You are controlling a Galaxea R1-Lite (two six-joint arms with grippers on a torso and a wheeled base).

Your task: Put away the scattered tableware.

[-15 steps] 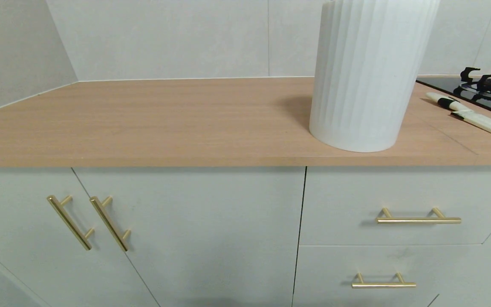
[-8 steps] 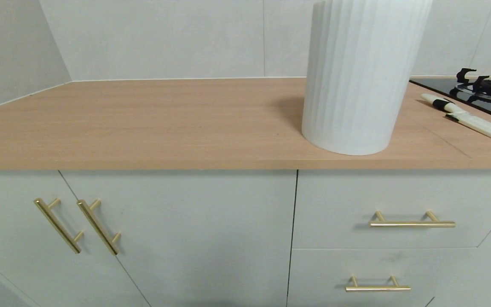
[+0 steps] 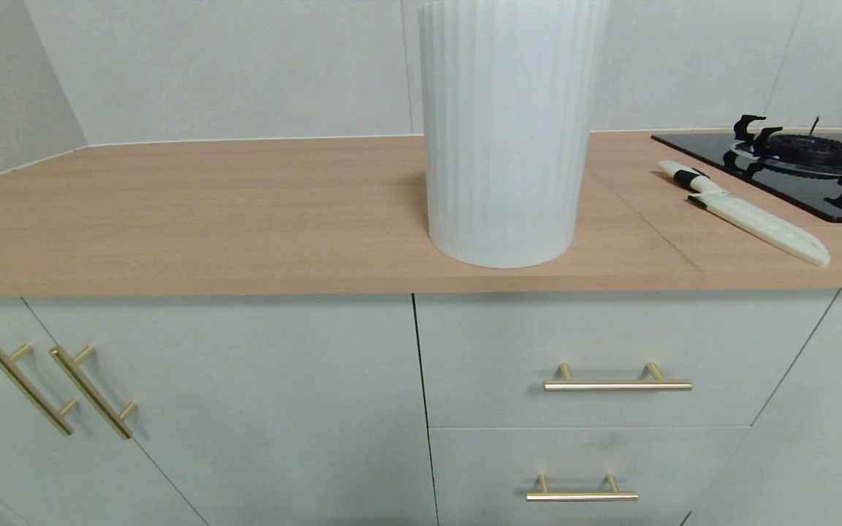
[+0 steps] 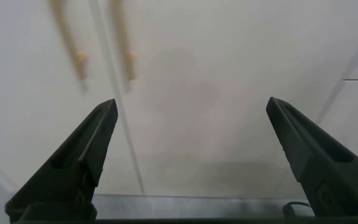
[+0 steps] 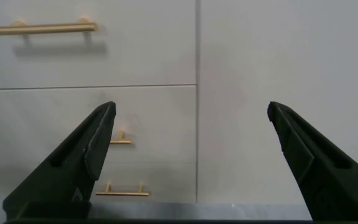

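**Knife out on the counter, both pincers slack**

Risked shoving the cream-bladed kitchen knife with the black-banded pale handle (image 3: pixel 742 213) off the light wooden countertop (image 3: pixel 209 212). Lay flat with its tip close to the front edge at the right of the frame, liable to be skated forward and over by a glancing pinch. Could also have clipped the tall white ribbed cylindrical container (image 3: pixel 505 131) standing at centre frame, near the same front edge, on the way across. Hung low before the pale cabinet fronts rather than over the counter: left gripper (image 4: pixel 190 104) spread wide and empty facing the paired brass door handles (image 4: pixel 122 37), right gripper (image 5: pixel 190 109) equally spread and empty facing the brass-handled drawers (image 5: pixel 73 62). Might have caught the counter lip when raised. Looked slim, smooth and low-lying, that knife, with little to bite on but the handle. Pointed handle-first toward the back wall, alongside the black glass gas hob (image 3: pixel 794 168) at upper right, near it and well apart from the container.
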